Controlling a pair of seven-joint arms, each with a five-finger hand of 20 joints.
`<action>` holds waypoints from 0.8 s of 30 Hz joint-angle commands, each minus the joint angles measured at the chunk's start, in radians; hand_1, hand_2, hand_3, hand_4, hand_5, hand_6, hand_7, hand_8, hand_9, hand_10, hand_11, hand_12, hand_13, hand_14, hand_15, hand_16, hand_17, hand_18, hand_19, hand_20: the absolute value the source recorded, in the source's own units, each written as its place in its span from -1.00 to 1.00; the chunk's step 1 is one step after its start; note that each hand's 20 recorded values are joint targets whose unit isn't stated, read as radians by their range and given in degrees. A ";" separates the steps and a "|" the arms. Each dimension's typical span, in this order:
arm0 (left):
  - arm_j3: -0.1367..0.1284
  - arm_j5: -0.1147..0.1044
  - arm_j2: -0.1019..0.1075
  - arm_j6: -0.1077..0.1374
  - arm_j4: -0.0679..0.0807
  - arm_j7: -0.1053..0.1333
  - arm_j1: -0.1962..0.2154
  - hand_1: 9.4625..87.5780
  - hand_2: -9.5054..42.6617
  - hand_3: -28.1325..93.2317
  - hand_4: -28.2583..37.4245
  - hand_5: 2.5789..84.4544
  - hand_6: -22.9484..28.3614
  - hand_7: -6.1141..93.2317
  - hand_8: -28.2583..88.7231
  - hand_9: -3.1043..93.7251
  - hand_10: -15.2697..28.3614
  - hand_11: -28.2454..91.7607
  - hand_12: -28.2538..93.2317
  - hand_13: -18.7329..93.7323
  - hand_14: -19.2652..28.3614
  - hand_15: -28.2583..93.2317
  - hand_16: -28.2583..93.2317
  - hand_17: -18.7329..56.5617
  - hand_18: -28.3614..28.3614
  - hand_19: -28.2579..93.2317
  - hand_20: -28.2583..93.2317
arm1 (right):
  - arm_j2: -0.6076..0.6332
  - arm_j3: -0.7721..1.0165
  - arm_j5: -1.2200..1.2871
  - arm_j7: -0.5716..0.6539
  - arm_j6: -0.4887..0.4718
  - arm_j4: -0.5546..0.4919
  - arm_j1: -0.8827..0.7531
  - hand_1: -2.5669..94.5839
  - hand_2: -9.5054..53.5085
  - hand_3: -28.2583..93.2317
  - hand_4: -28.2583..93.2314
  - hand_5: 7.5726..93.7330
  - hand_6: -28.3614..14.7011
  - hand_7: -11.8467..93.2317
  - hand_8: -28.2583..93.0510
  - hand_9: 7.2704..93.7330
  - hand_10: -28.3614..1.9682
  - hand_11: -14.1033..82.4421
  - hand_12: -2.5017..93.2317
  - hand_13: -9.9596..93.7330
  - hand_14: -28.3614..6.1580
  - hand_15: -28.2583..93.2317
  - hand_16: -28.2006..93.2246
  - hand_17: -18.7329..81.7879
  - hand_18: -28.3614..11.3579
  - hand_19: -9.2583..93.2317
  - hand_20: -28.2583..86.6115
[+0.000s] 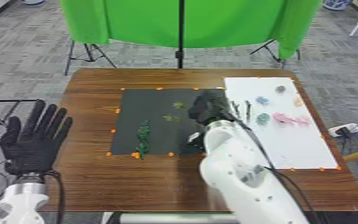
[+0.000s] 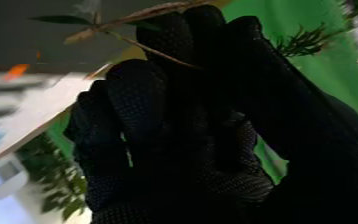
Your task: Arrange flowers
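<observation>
In the head view my right hand point(image 1: 213, 107) is over the right part of the black mat point(image 1: 131, 105). The right wrist view shows my right hand point(image 2: 189, 105) with its thumb close to its fingers, pinching a brown leafy stem point(image 2: 127, 21) near their tips. Yellow-green sprigs point(image 1: 172, 118) are just left of that hand. A dark green sprig point(image 1: 143, 136) lies at the mat's left. On the white sheet are a pink flower point(image 1: 291, 119), a blue one point(image 1: 262, 100), a green one point(image 1: 262, 119) and thin dark stems point(image 1: 248, 110). My left hand point(image 1: 35, 140) is open, fingers straight, at the table's left side.
The brown table point(image 1: 87, 110) carries the black mat and, at its right, the white sheet point(image 1: 295, 147), both marked with orange bits along their edges. A grey flower point(image 1: 280, 89) and an orange one point(image 1: 298, 101) lie farther back. Green cloth point(image 1: 140, 25) hangs behind the table.
</observation>
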 commanded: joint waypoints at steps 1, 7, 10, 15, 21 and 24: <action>0.022 0.001 0.014 0.015 0.018 -0.048 -0.041 -0.66 -0.13 0.72 -1.00 -0.08 0.20 -0.77 -0.65 -0.23 0.29 -0.33 -0.41 -0.23 0.34 -0.25 -0.62 -0.68 0.40 -0.12 -0.38 | -0.113 -0.074 -0.112 -0.041 -0.021 0.111 -0.021 0.08 -1.00 0.81 -0.82 0.67 0.14 -0.04 -0.35 0.79 -0.08 -0.26 -0.02 0.47 -0.28 0.65 0.01 0.10 -0.92 1.00 0.18; 0.027 0.005 0.015 0.016 0.026 -0.056 -0.061 -0.66 -0.13 0.72 -1.00 -0.08 0.20 -0.77 -0.65 -0.23 0.29 -0.32 -0.41 -0.23 0.34 -0.24 -0.62 -0.68 0.40 -0.12 -0.37 | -0.133 -0.079 -0.097 -0.030 -0.034 0.126 -0.044 0.06 -1.00 0.79 -0.83 0.65 0.14 -0.04 -0.34 0.77 -0.12 -0.22 -0.05 0.46 -0.32 0.67 -0.04 0.09 -0.94 1.00 0.21; 0.028 -0.004 0.012 0.022 0.025 -0.055 -0.065 -0.66 -0.13 0.72 -1.00 -0.07 0.20 -0.77 -0.65 -0.23 0.30 -0.32 -0.41 -0.22 0.34 -0.24 -0.62 -0.68 0.40 -0.12 -0.37 | -0.129 -0.081 -0.065 -0.019 -0.026 0.118 -0.051 -0.03 -1.00 0.76 -0.89 0.52 0.08 -0.02 -0.37 0.60 -0.28 0.03 -0.30 0.43 -0.35 0.70 -0.11 0.09 -0.94 1.00 0.21; 0.028 -0.009 0.008 0.026 0.025 -0.062 -0.061 -0.66 -0.12 0.72 -1.00 -0.07 0.21 -0.76 -0.65 -0.22 0.30 -0.31 -0.40 -0.22 0.36 -0.22 -0.61 -0.68 0.41 -0.11 -0.37 | -0.124 -0.079 -0.058 -0.025 0.004 0.108 -0.055 -0.21 -1.00 0.82 -0.89 0.31 0.00 -0.03 -0.58 0.45 -0.43 0.16 -0.46 0.40 -0.39 0.71 -0.14 0.08 -0.94 1.00 0.22; 0.023 -0.008 0.007 0.017 0.026 -0.060 -0.058 -0.65 -0.12 0.72 -1.00 -0.06 0.21 -0.76 -0.65 -0.22 0.31 -0.31 -0.40 -0.22 0.37 -0.22 -0.61 -0.68 0.41 -0.11 -0.37 | -0.111 -0.086 -0.061 -0.027 0.019 0.084 -0.059 -0.29 -1.00 0.83 -0.88 0.21 -0.07 -0.12 -0.78 0.38 -0.51 0.18 -0.47 0.37 -0.43 0.71 -0.15 0.09 -0.95 1.00 0.23; 0.019 -0.008 -0.003 0.007 0.025 -0.054 -0.051 -0.65 -0.12 0.72 -1.00 -0.06 0.22 -0.76 -0.65 -0.22 0.31 -0.31 -0.40 -0.22 0.37 -0.22 -0.61 -0.68 0.41 -0.11 -0.37 | -0.087 -0.075 -0.038 -0.027 0.031 0.049 -0.056 -0.29 -1.00 0.83 -0.88 0.19 -0.09 -0.12 -0.77 0.36 -0.54 0.18 -0.47 0.37 -0.44 0.71 -0.16 0.09 -0.95 1.00 0.23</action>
